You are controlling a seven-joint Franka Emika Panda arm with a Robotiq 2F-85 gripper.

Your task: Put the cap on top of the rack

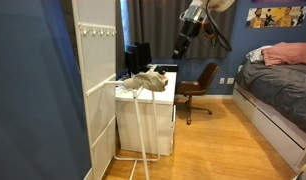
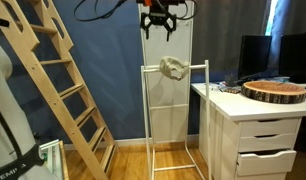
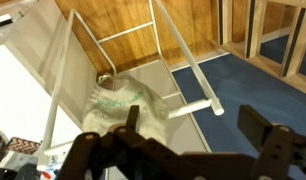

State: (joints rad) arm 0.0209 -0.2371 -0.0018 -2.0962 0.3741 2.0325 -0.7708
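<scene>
Blue walls and a honey-coloured wood floor frame a bedroom, with dark curtains behind a brown swivel chair [image 1: 198, 88] and a bed [image 1: 278, 95] along one side. A thin white wire rack [image 2: 196, 67] stands just beside a white desk with drawers [image 2: 258, 135]; on the desk top lie a round wooden slab [image 2: 276, 91] and, further back, a dark monitor [image 2: 255, 55]. A wooden ladder [image 2: 63, 90] leans against the wall on the far side of the rack from the desk. The cap [image 2: 174, 68], a pale grey-green cloth one, is draped over the rack's top rail, sagging a little on either side of it; in an exterior view it shows as a crumpled lump [image 1: 145, 80] at the top of the rack [image 1: 143, 130], level with the desk [image 1: 158, 115] edge. The Robotiq gripper [image 2: 158, 25] hangs in the air above the cap, clear of it and of the rail, its fingers spread apart with nothing between them. In an exterior view the gripper [image 1: 181, 48] hangs from the arm [image 1: 196, 15] higher than the cap and off to the chair side. The wrist view looks down past the wide-spread gripper [image 3: 190, 125] onto the cap [image 3: 118, 100] and the white rails of the rack [image 3: 188, 65], with floorboards beyond.
</scene>
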